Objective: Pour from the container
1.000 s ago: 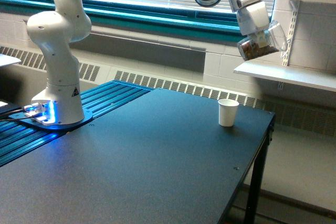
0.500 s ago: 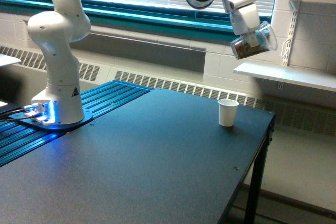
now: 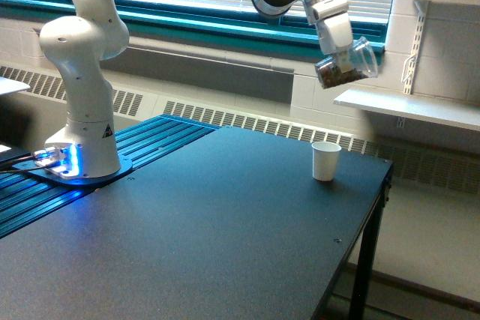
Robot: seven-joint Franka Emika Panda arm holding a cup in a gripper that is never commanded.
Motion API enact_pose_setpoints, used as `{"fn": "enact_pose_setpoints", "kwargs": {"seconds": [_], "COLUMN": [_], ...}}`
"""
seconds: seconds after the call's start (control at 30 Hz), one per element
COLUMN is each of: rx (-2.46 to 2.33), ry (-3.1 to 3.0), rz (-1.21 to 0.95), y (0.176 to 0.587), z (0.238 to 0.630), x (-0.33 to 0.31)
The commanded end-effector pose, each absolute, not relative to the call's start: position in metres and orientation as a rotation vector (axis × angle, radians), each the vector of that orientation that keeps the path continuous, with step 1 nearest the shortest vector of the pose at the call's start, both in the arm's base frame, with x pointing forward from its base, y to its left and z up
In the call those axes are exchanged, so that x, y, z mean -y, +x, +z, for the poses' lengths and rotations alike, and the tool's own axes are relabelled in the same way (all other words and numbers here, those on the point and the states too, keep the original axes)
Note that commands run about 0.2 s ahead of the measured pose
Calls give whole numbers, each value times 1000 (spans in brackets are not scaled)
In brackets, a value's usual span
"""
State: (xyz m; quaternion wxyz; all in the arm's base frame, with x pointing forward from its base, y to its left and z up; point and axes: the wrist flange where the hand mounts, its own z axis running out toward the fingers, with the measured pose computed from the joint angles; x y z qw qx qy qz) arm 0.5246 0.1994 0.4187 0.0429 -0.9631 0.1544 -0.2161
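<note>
Container (image 3: 346, 67) — clear plastic, tilted, brown granules, gripped by jaws

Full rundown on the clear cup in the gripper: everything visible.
The small clear plastic cup has see-through walls and brown granular material lying along its lower side. It is tilted far over, mouth toward the exterior view's right, and nothing is seen spilling. The white arm's gripper clamps it from above; nothing else touches it. It hangs high above the dark table, over the white paper cup.
</note>
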Motion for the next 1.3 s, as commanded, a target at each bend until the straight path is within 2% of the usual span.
{"fn": "enact_pose_setpoints", "kwargs": {"seconds": [0.03,0.6,1.3], "rx": [-471,-462,-460], "ry": [-2932,-2947,-2982], "rz": [-657,-598,-500], "y": [503,464,439], "z": [414,391,353], "x": [-222,-245,-254]}}
